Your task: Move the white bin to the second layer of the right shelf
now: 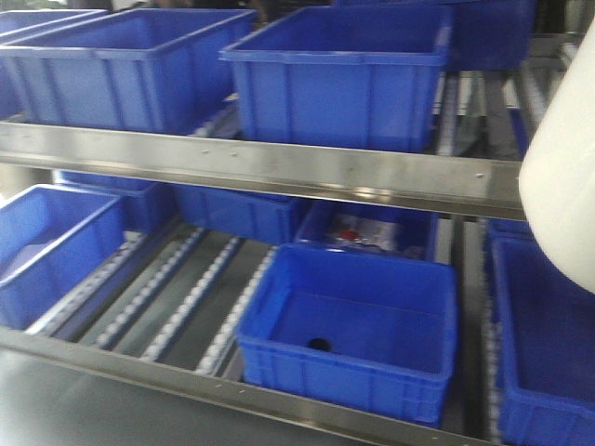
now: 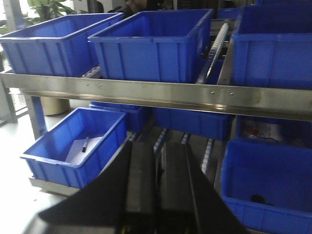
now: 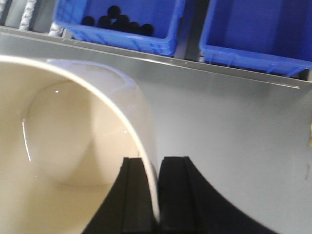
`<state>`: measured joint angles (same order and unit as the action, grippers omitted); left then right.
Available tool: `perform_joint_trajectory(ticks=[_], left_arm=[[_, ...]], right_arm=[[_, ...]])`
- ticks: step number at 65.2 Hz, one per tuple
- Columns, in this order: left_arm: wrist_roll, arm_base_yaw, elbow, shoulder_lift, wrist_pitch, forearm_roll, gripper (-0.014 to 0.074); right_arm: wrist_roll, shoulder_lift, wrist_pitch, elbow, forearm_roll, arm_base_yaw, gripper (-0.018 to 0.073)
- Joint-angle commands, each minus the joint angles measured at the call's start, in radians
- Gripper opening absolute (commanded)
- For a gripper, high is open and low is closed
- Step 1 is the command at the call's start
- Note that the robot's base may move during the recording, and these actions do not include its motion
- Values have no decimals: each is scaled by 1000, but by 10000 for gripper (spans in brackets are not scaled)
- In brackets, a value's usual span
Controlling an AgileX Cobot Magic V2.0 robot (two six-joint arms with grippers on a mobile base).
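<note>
The white bin [image 3: 63, 126] is a glossy off-white plastic tub with a rounded rim and smooth walls that curve down into a rounded base. Its thin wall is pinched between the two fingers of the right gripper [image 3: 157, 195]. From the front, only its pale curved flank shows at the far right, raised level with the shelf's steel rail [image 1: 279, 167].

The bin [image 1: 563, 172] is right of the crates [image 1: 349, 325] on the shelf [image 1: 260, 167].
</note>
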<state>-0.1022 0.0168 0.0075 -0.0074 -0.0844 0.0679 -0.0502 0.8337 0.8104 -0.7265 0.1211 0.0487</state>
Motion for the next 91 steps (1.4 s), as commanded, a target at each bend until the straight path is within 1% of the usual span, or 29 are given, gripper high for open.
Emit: perform_joint_trajectory(ticks=[1,91], left_arm=[[3,0,37,-13,84,6,85],[3,0,37,-13,84,6,85]], right_arm=[[4,-8,-66,-28,9,5,53],[4,-8,-66,-28,9,5,53]])
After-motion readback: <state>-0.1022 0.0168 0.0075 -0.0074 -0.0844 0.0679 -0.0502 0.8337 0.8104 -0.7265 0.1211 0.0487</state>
